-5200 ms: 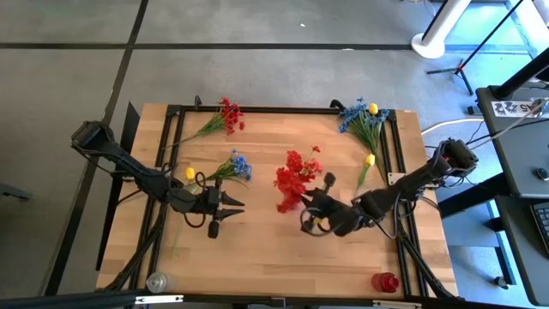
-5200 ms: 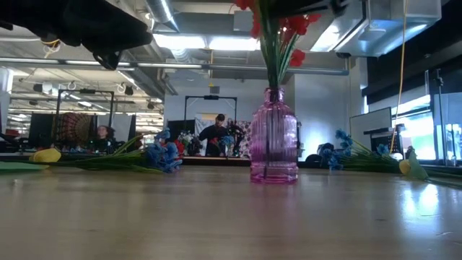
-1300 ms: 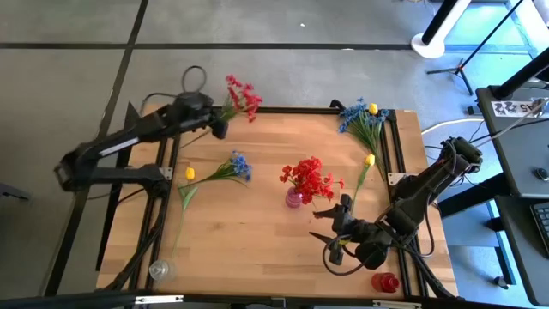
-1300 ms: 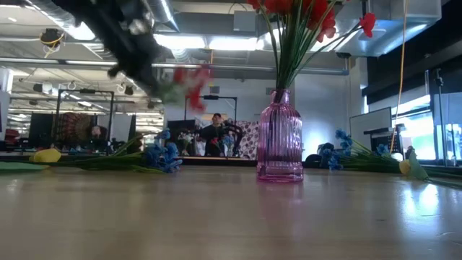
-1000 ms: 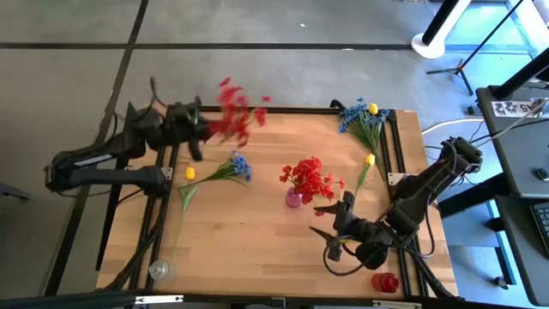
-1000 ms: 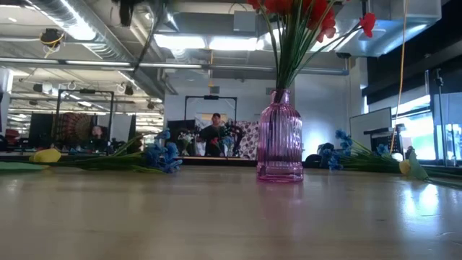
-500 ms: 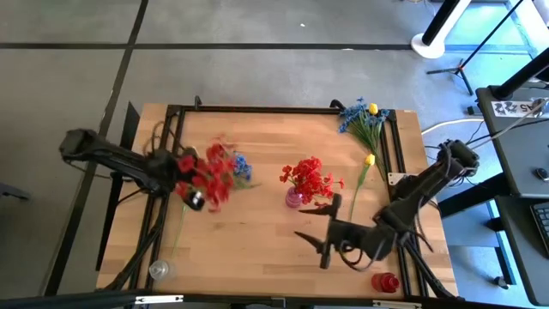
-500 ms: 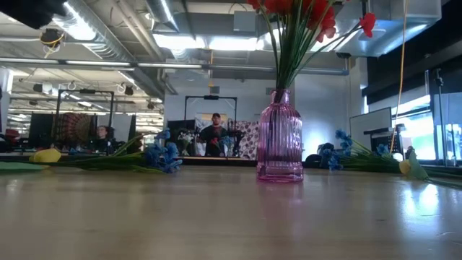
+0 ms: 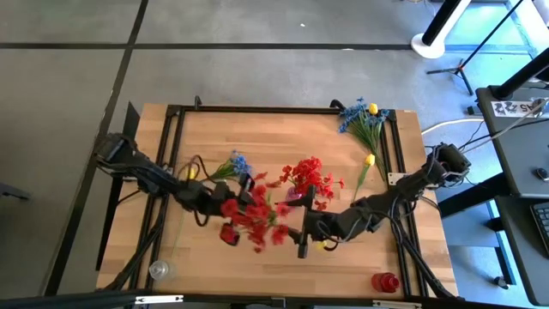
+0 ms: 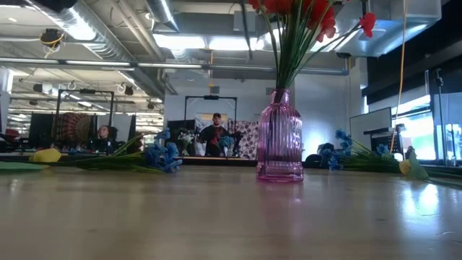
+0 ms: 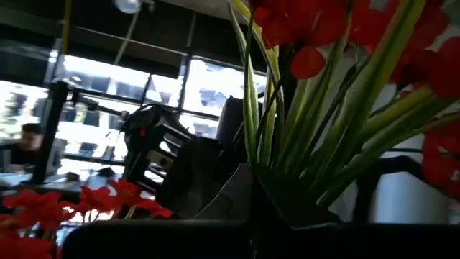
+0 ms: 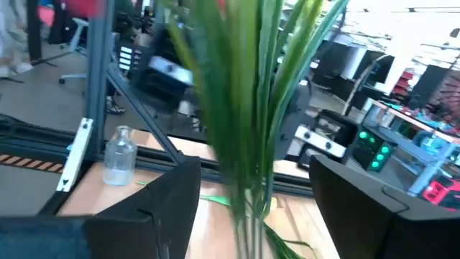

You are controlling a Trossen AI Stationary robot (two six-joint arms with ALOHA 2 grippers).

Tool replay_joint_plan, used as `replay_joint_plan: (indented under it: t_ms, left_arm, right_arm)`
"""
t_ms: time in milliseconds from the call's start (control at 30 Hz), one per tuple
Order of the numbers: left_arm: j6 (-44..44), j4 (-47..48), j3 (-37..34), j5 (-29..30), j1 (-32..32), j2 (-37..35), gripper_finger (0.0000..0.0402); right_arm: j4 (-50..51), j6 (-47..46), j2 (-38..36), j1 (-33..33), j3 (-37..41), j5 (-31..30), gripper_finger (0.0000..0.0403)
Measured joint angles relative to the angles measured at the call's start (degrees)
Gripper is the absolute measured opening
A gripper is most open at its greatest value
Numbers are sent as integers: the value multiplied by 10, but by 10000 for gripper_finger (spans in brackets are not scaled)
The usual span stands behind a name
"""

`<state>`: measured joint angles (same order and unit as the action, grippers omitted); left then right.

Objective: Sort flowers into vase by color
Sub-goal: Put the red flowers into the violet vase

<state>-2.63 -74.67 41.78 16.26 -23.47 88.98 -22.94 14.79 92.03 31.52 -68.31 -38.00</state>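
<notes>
The left tool (image 9: 225, 225) hangs over the middle of the desk (image 9: 206, 257), clamped on a red flower sprig (image 9: 256, 216) whose blossoms fan out toward the vase. Its dark arm reaches in from the desk's left edge, raised high and stretched rightward. In the left wrist view the green stems (image 11: 316, 151) rise from between its fingers.

The right tool (image 9: 307, 238) sits just right of that sprig, near the front of the desk, its fingers spread apart; green stems (image 12: 244, 108) stand between them in its wrist view. Its arm stretches in from the right edge.

The pink glass vase (image 10: 280, 137) stands upright mid-desk, holding a red bunch (image 9: 310, 178). A blue sprig (image 9: 232, 165) lies behind the left arm. A blue and yellow bunch (image 9: 364, 120) lies at the far right corner.
</notes>
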Motion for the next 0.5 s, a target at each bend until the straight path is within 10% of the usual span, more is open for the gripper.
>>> replay_joint_plan:
  t_ms: [233, 500]
  left_arm:
    - [19, 4, 52, 58, -15, 53, 0]
    - [4, 32, 52, 61, -20, 52, 34]
  right_arm:
    - [5, -26, 0, -1, 0, -1, 230]
    - [12, -45, 0, 17, 0, -17, 32]
